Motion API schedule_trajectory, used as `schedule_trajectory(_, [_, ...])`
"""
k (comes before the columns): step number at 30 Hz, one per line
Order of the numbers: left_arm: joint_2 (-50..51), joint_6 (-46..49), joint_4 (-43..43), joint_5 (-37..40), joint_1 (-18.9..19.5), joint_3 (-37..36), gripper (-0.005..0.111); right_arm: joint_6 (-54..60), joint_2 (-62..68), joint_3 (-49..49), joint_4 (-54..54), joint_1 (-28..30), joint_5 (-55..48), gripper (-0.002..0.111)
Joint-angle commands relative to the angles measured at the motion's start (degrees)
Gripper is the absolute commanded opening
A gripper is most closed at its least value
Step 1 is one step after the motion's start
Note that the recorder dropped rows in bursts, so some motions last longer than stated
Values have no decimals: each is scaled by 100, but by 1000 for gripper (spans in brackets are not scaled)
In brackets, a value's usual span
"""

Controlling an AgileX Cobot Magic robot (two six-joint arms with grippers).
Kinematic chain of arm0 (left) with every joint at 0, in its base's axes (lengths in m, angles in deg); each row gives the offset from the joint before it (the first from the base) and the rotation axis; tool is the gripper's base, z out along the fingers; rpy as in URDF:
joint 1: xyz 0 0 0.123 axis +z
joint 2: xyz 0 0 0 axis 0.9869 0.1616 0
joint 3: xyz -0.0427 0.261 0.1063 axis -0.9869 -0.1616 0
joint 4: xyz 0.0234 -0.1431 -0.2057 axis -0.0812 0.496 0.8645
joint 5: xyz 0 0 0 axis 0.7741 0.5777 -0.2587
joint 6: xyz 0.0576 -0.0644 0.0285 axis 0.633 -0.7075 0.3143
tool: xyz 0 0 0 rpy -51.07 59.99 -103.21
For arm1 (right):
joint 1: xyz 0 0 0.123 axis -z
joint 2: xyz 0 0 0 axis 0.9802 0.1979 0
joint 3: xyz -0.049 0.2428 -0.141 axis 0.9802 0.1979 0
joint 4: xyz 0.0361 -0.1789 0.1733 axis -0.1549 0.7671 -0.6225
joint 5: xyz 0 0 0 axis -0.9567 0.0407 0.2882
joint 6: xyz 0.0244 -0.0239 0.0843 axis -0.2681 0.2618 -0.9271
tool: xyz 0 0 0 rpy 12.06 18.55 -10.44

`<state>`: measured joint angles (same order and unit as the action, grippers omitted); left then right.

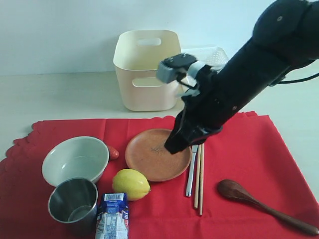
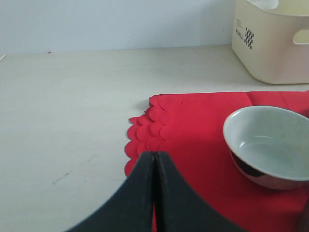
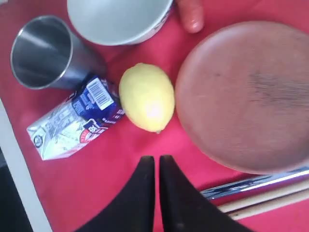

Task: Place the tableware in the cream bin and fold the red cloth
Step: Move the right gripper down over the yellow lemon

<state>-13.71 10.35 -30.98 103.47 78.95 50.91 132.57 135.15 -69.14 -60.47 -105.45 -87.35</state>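
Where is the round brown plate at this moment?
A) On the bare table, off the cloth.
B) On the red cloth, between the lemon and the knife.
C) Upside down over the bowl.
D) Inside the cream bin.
B: the plate lies flat on the red cloth, with the lemon at one side and the knife at the other.

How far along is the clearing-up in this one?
Done: nothing visibly. The bowl, steel cup, plate, knife, chopsticks and spoon all lie on the flat red cloth, outside the cream bin. In hand: the right gripper, empty, hangs by the plate's edge. Remaining: binning, folding.
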Motion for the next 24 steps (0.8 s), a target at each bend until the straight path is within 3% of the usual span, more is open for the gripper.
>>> schedule_trajectory(1, [-39, -1, 66, -45, 0, -19, 0, 44, 246, 23, 386, -506, 297, 22])
schedule_trajectory(10, [-39, -1, 66, -45, 0, -19, 0, -408, 622, 10, 895, -1203, 1225, 64])
schedule_trajectory(15, [-39, -1, 66, -45, 0, -19, 0, -782, 827, -32, 1205, -1408, 1656, 66])
schedule_trajectory(24, [-39, -1, 66, -45, 0, -19, 0, -1877, 1387, -846, 1269, -1416, 1244, 66])
